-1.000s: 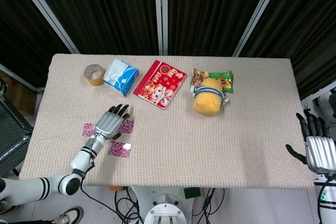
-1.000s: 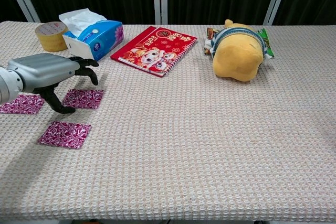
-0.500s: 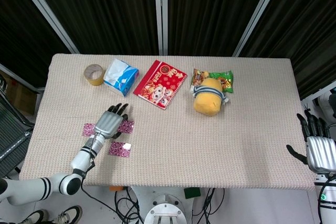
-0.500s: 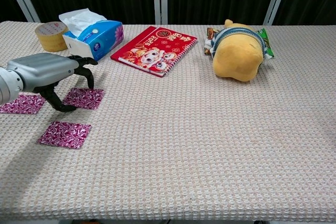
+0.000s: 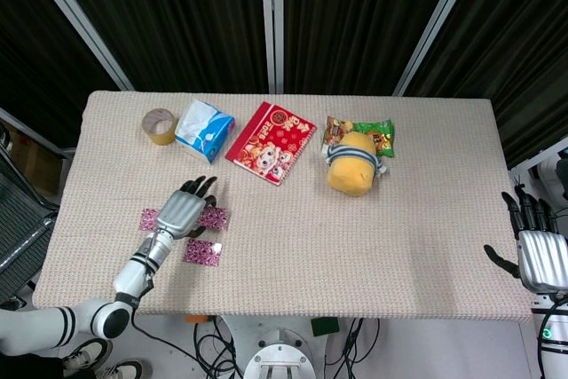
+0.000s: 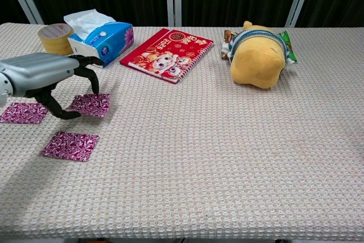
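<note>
My left hand (image 5: 182, 210) (image 6: 42, 74) arches over the middle one of three purple patterned squares (image 6: 91, 105) (image 5: 214, 217). Its dark fingertips (image 6: 94, 86) are at that square's far edge, and the thumb (image 6: 58, 112) rests at its near left corner. The square is lifting off the cloth. A second purple square (image 6: 23, 112) (image 5: 148, 218) lies left of the hand, and a third (image 6: 69, 145) (image 5: 203, 252) lies in front of it. My right hand (image 5: 537, 256) hangs off the table's right edge, fingers spread, holding nothing; only the head view shows it.
Along the far side stand a tape roll (image 5: 160, 125) (image 6: 56, 37), a blue tissue box (image 5: 203, 130) (image 6: 105, 41) and a red booklet (image 5: 271, 141) (image 6: 168, 46). A yellow plush toy (image 5: 353, 164) (image 6: 259, 55) lies on a green snack packet (image 5: 380, 133).
My left hand has drawn slightly back and to the left, its fingers rising with the middle square, which has shifted a little left. The right hand has not moved.
</note>
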Robot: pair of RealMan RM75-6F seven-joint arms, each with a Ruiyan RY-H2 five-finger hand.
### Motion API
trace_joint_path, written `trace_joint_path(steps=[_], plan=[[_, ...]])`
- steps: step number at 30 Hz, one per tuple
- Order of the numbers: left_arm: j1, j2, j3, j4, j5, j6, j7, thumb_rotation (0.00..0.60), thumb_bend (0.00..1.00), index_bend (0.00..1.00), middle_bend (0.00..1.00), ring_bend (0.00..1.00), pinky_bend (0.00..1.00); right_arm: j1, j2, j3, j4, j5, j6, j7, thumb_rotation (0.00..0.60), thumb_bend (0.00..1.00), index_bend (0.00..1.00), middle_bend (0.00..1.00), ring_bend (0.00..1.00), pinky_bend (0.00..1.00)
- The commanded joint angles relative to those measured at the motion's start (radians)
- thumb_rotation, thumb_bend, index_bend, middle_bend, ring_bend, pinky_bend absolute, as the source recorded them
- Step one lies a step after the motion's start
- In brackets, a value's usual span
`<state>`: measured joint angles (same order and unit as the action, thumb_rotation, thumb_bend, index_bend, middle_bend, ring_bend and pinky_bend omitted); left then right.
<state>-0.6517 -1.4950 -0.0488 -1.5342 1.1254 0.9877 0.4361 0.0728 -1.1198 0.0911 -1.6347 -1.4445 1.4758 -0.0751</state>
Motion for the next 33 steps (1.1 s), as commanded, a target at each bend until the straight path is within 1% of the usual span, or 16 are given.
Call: trace_joint_path(steps=[1, 6, 10, 16, 20, 26, 33], plan=[[0.042, 0.069, 0.036, -0.080, 0.060, 0.050, -0.022, 0.600, 0.25, 0.38, 0.02, 0.00, 0.14, 0.001, -0.001, -0.001, 0.000, -0.001, -0.002, 0.000, 0.600, 0.47, 0.00, 0.00, 0.00, 0.00], [0.100, 0.129, 0.105, -0.143, 0.132, 0.104, -0.022, 0.600, 0.25, 0.38, 0.03, 0.00, 0.14, 0.003, -0.006, -0.004, 0.005, -0.005, -0.005, -0.001, 0.600, 0.47, 0.00, 0.00, 0.00, 0.00], [0.136, 0.138, 0.140, -0.156, 0.152, 0.126, -0.009, 0.600, 0.25, 0.38, 0.03, 0.00, 0.14, 0.004, -0.007, -0.003, 0.000, -0.013, 0.001, -0.002, 0.600, 0.47, 0.00, 0.00, 0.00, 0.00], [0.171, 0.121, 0.163, -0.146, 0.197, 0.151, -0.011, 0.600, 0.25, 0.38, 0.04, 0.00, 0.14, 0.001, -0.001, -0.005, -0.013, -0.021, 0.010, -0.011, 0.600, 0.47, 0.00, 0.00, 0.00, 0.00], [0.181, 0.111, 0.159, -0.143, 0.213, 0.155, -0.021, 0.600, 0.25, 0.38, 0.04, 0.00, 0.14, 0.000, 0.001, -0.007, -0.019, -0.026, 0.013, -0.015, 0.600, 0.47, 0.00, 0.00, 0.00, 0.00], [0.177, 0.092, 0.136, -0.160, 0.173, 0.114, -0.022, 0.600, 0.25, 0.38, 0.04, 0.00, 0.14, -0.003, -0.001, -0.010, -0.016, -0.024, 0.012, -0.006, 0.600, 0.47, 0.00, 0.00, 0.00, 0.00], [0.167, 0.056, 0.113, -0.155, 0.154, 0.095, 0.018, 0.600, 0.25, 0.38, 0.04, 0.00, 0.14, -0.005, -0.002, -0.011, 0.001, -0.019, 0.008, 0.012, 0.600, 0.47, 0.00, 0.00, 0.00, 0.00]])
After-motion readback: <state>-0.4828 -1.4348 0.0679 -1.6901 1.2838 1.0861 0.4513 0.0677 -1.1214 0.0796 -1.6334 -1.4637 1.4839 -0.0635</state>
